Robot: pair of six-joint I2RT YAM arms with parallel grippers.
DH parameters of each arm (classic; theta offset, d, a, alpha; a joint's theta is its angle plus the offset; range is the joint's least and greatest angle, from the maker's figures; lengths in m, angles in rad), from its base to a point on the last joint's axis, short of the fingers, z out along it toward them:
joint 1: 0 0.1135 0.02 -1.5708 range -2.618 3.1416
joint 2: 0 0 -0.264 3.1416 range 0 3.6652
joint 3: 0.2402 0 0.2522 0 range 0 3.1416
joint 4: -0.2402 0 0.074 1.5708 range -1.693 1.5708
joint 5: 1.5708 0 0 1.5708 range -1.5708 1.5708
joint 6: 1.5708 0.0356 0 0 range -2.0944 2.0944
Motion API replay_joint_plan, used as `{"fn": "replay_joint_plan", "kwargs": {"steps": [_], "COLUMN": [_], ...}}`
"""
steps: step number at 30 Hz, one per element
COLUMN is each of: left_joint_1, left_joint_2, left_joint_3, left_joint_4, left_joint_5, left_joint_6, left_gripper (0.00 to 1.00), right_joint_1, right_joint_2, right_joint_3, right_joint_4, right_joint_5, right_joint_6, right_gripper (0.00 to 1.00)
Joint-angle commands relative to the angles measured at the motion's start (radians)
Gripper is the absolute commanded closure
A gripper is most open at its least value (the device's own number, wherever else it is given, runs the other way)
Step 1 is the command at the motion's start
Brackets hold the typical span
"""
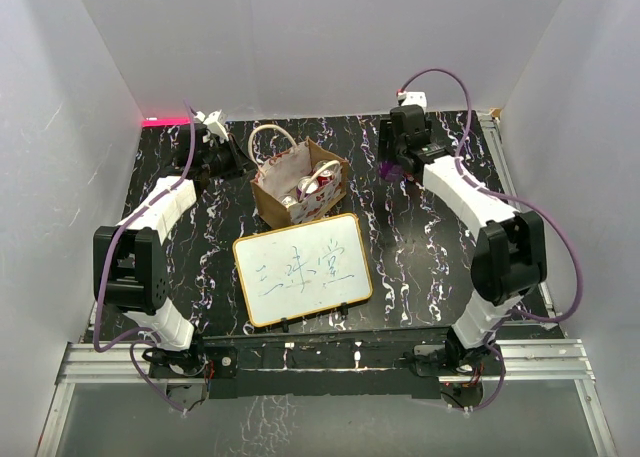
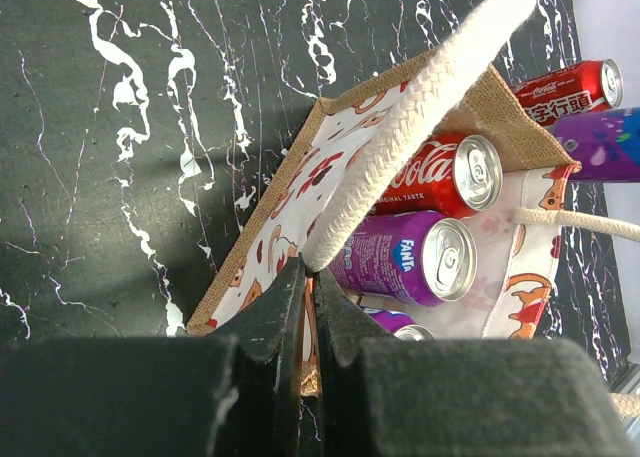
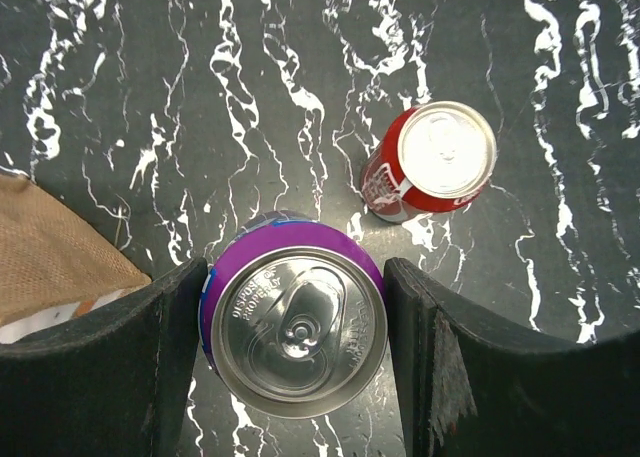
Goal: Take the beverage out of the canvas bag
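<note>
The left end effector [image 2: 308, 274] is pressed together on a cream handle [image 2: 420, 117] of the bag [image 2: 325, 162], which sits on the tabletop [image 2: 100, 127] behind the whiteboard [image 1: 302, 267]. Inside lie a cola can [image 2: 440, 172] and a purple soda can [image 2: 400, 257] (tops toward the opening). The right end effector [image 3: 297, 282] pinches an upright purple can [image 3: 290, 342] above the tabletop outside the bag, an upright red can [image 3: 435, 162] on the table nearby.

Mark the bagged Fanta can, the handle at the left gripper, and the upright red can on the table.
Fanta can [image 2: 400, 259]: left wrist view, labelled side.
cream handle [image 2: 420, 127]: left wrist view, mid-rope.
red can [image 3: 447, 149]: right wrist view, lid.
</note>
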Motion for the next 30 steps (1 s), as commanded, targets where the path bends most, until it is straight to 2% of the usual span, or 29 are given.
{"fn": "replay_joint_plan", "kwargs": {"steps": [1,13,24,27,30], "left_joint_1": [0.005,0.006,0.006,0.006,0.006], "left_joint_2": [-0.029,-0.023,-0.009,-0.011,-0.011], "left_joint_3": [-0.006,-0.003,0.001,0.003,0.002], "left_joint_4": [0.008,0.005,0.004,0.003,0.004], "left_joint_5": [0.013,0.019,0.023,0.022,0.023], "left_joint_6": [0.001,-0.003,-0.006,-0.004,-0.006], "left_gripper": [1.0,1.0,1.0,1.0,1.0], "right_joint_1": [-0.008,-0.015,-0.03,-0.031,-0.031], "right_joint_2": [0.023,0.236,0.33,0.329,0.328], "right_joint_3": [0.066,0.208,0.274,0.265,0.255], "right_joint_4": [0.145,0.136,0.1,0.1,0.1], "right_joint_5": [-0.022,0.079,0.042,0.036,0.03], "right_joint_6": [0.005,-0.073,-0.069,-0.068,-0.066], "right_gripper": [0.92,0.92,0.92,0.84,0.7]}}
